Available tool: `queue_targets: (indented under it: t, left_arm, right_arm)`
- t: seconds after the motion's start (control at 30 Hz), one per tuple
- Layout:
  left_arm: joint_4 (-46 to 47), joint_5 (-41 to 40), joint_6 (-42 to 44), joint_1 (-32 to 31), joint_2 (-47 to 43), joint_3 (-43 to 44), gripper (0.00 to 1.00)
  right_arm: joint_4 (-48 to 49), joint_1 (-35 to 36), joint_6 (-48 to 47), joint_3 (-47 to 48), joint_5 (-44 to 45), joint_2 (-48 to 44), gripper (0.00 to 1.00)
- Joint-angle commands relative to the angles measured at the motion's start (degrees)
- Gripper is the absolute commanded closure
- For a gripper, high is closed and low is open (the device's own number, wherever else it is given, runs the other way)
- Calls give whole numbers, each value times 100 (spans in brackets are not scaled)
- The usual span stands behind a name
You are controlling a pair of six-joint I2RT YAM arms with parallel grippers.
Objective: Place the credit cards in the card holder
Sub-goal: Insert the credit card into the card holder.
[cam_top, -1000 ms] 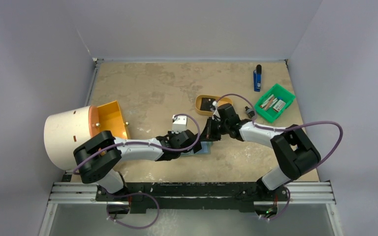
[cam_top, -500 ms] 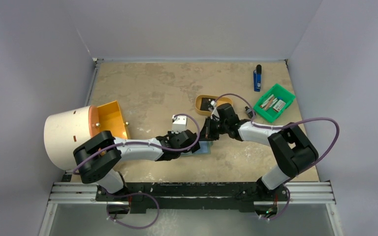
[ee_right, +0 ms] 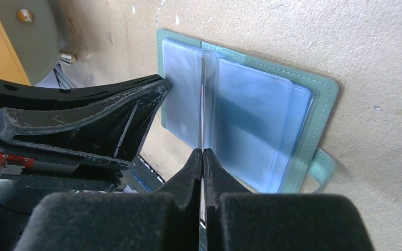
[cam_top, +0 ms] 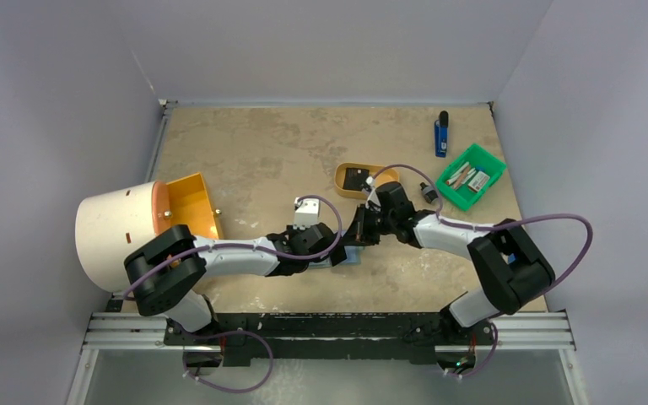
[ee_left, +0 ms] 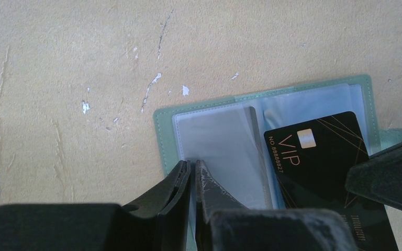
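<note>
The sage-green card holder [ee_left: 163, 137] lies open on the table, its clear sleeves facing up. My left gripper [ee_left: 192, 164] is shut on the near edge of the left-hand sleeve [ee_left: 214, 136]. A black VIP credit card [ee_left: 314, 157] slants down over the right-hand sleeves. My right gripper [ee_right: 203, 152] is shut on it, and in that view the card [ee_right: 202, 112] appears edge-on, pointing into the fold of the card holder [ee_right: 322, 112]. From above, both grippers meet over the card holder [cam_top: 353, 257] at the table's middle front.
A tan oval tray [cam_top: 343, 173] holding a small black item sits behind the grippers. A green bin [cam_top: 489, 177] with small items and a blue stapler [cam_top: 441, 135] are at the back right. A white cylinder [cam_top: 116, 232] and an orange box [cam_top: 192, 202] stand at the left.
The right arm has shifted slightly, bringing its gripper and the card a little closer over the holder. The left gripper has stayed put.
</note>
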Motion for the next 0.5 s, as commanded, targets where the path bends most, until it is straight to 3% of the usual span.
queue_targets:
  t: [0.0,0.47]
  left_arm:
    - [-45,-29,-68,18,-154,-41,93]
    - [-50,-5,-98,18,-128,-25,93]
  right_arm:
    - [-51,9,-109,-61,102,-193,100]
    - [147,24,-189,231,-341,287,100]
